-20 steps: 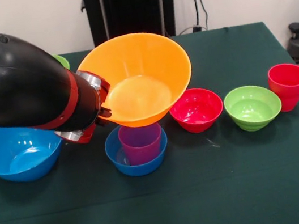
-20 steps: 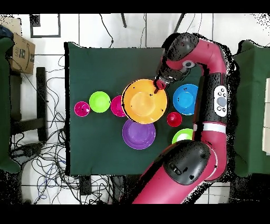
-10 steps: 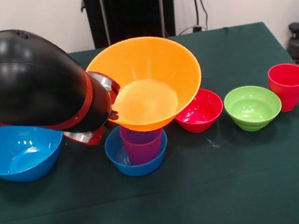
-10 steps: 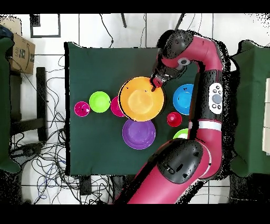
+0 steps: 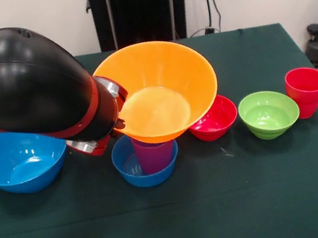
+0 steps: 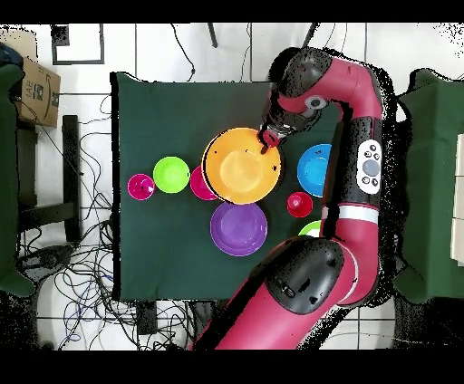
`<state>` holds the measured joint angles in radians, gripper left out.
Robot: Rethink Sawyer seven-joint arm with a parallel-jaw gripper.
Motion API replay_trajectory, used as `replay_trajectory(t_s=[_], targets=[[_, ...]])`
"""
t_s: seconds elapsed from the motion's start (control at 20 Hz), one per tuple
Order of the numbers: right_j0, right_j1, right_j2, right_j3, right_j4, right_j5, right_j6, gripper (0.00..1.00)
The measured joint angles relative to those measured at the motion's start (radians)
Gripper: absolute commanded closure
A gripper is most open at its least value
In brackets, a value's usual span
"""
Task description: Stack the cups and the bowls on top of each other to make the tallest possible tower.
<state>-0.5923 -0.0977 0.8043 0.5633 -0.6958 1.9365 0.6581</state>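
My gripper (image 5: 114, 109) is shut on the left rim of the large yellow bowl (image 5: 160, 88), which hangs tilted toward the camera. Straight under it a purple cup (image 5: 153, 156) stands inside the small blue bowl (image 5: 145, 161); the yellow bowl's base hides the cup's rim, and I cannot tell whether they touch. In the overhead view, the gripper (image 6: 269, 140) grips the yellow bowl (image 6: 240, 166) at its upper right rim. The bowl hides the cup and the small blue bowl there.
Right of the stack stand a red-pink bowl (image 5: 215, 119), a small lime green bowl (image 5: 268, 114) and a red cup (image 5: 307, 91). A large blue bowl (image 5: 19, 162) sits at the left. Overhead also shows a large purple bowl (image 6: 238, 228), another red cup (image 6: 299, 204) and a lime green bowl (image 6: 313, 231).
The gripper has carried the yellow bowl a little to the right in the front view and lower, so it now covers the purple cup's rim. Nothing else moved.
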Motion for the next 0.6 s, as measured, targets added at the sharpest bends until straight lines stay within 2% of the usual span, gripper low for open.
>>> replay_trajectory(t_s=[0.6], targets=[[0.000, 0.000, 0.000, -0.026, -0.036, 0.000, 0.000, 1.00]])
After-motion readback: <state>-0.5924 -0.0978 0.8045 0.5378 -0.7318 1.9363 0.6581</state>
